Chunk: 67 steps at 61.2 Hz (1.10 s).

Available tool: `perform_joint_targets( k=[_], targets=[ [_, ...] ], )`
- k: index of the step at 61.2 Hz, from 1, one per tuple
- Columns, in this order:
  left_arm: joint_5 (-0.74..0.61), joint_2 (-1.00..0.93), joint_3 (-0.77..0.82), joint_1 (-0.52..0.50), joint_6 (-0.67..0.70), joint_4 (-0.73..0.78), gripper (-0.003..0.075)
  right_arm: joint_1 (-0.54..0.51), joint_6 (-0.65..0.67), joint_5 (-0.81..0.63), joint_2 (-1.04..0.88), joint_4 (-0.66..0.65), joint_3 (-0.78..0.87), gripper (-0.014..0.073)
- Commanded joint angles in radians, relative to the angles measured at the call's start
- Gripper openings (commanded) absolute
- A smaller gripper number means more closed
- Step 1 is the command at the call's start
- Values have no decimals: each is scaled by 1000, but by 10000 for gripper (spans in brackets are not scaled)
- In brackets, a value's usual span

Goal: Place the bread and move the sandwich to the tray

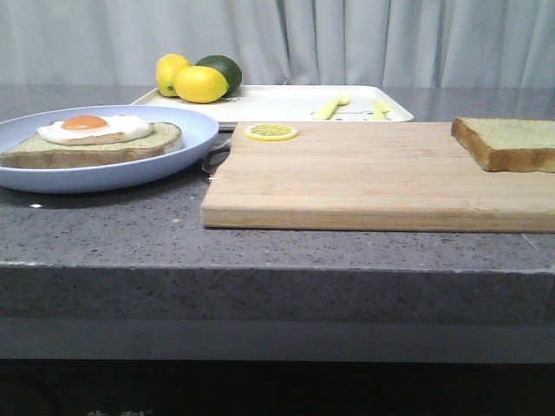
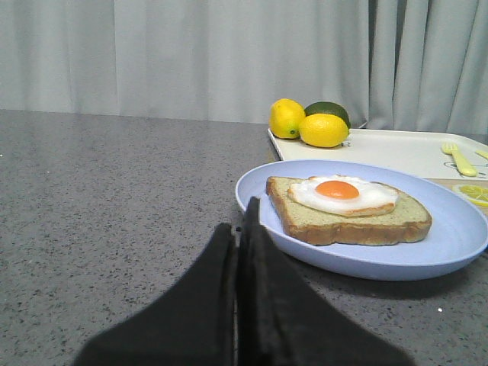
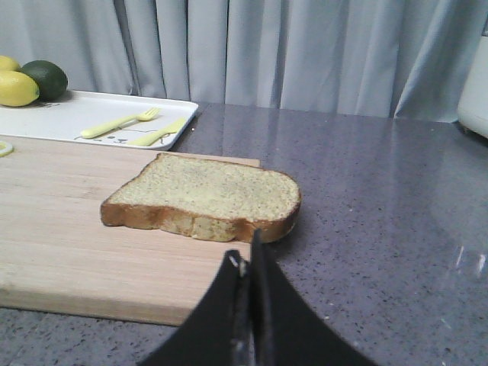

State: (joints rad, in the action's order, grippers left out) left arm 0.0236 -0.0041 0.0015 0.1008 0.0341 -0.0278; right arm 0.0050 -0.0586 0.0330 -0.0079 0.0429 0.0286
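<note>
The bread lies flat at the right end of the wooden cutting board; it also shows in the right wrist view. My right gripper is shut and empty, just short of the bread's near crust. A like slice with a fried egg lies on the round pale-blue plate at the left, seen too in the left wrist view. My left gripper is shut and empty beside the plate's rim. The white tray stands behind the board. Neither gripper shows in the front view.
Two lemons and a lime sit at the tray's left end, pale yellow cutlery at its right. A lemon slice lies on the board's far left corner. A white appliance edge stands on the grey counter near the bread.
</note>
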Motion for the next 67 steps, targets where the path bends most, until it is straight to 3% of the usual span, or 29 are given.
perform_joint_targets(
  k=[1, 50, 67],
  targets=[
    [-88, -20, 5, -2, 7, 1, -18, -5, -1, -86, -24, 0, -5, -68],
    [-128, -20, -5, -2, 7, -1, -18, -5, -1, -97, -24, 1, -10, -68],
    [18, 18, -266, -2, 7, 1, -18, -4, -1, 137, -13, 2, -246, -68]
  ],
)
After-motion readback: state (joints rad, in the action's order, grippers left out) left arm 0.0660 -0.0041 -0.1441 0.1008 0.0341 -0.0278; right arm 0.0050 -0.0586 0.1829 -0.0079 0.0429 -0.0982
